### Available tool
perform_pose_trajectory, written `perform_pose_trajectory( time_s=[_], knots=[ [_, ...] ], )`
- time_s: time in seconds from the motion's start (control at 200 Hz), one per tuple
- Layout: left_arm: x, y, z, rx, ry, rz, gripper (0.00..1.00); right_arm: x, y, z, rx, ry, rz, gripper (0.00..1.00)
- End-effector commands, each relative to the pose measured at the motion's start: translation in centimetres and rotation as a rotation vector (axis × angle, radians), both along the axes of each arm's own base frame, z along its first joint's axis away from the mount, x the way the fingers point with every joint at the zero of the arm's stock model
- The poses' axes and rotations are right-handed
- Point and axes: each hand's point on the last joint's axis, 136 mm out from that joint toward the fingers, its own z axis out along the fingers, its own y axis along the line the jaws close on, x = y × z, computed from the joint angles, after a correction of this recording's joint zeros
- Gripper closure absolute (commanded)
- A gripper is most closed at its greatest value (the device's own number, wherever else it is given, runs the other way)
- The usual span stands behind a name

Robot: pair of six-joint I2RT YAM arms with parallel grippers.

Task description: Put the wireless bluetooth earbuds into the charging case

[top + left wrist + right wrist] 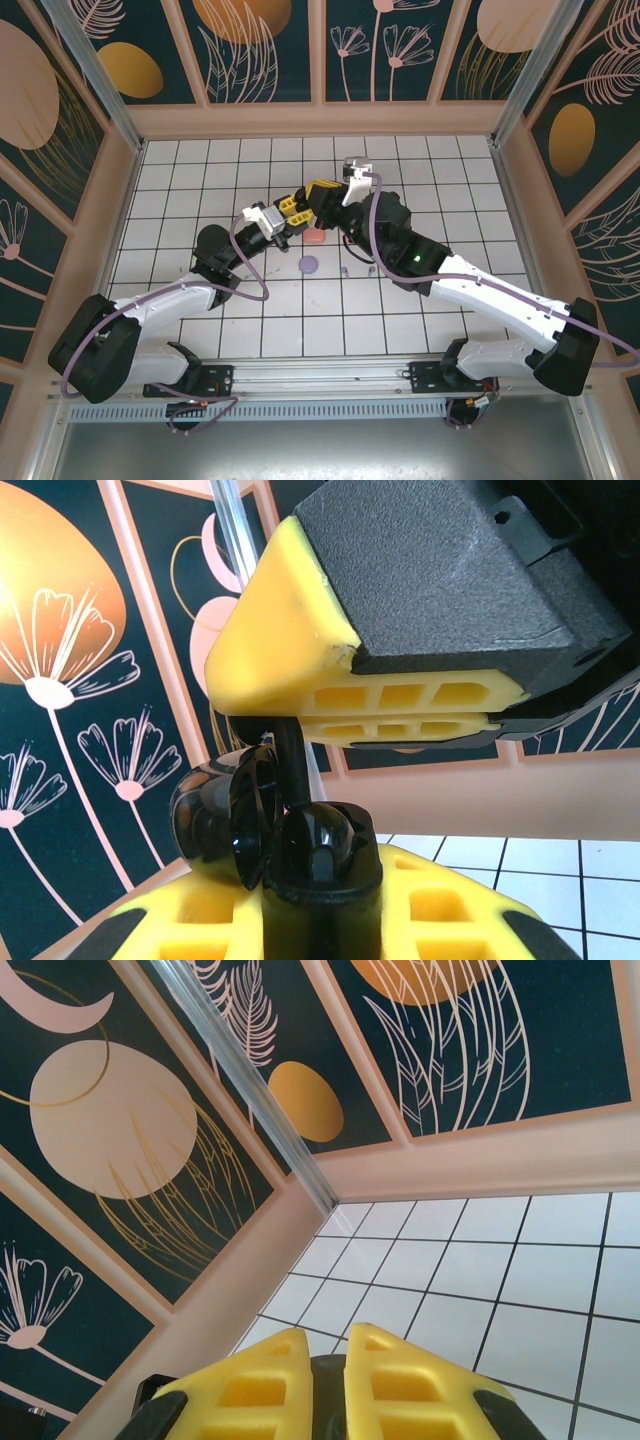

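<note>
Now | left gripper [292, 213] clamped on glossy black open-lidded charging case [322, 852] above white tiled table [200, 180] | right gripper [312, 197] pinched shut on black stemmed earbud [291, 755], stem down, touching the case

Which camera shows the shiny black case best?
The left wrist camera. The black case sits right in front of it, big and shiny, lid open, pinched in the left gripper. From the top camera it is too small to make out, tucked where the two arms meet. The right wrist camera points past it, at wall and tiles.
</note>
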Motion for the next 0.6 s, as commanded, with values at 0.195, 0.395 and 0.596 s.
perform_pose_trajectory(
  time_s=[0.195, 0.395, 0.596],
  knots=[
    [-0.41, 0.35, 2.48, -0.054, -0.040, 0.001, 1.00, -1.08, -0.07, -0.88, 0.013, 0.016, 0.035, 0.88],
    [-0.36, 0.26, 2.50, -0.055, -0.035, -0.003, 1.00, -1.16, -0.33, -1.33, 0.010, 0.022, 0.029, 0.89],
    [-0.46, 0.27, 2.53, -0.058, -0.038, -0.007, 1.00, -1.01, -0.24, -1.32, -0.001, 0.019, 0.025, 0.89]
  ],
)
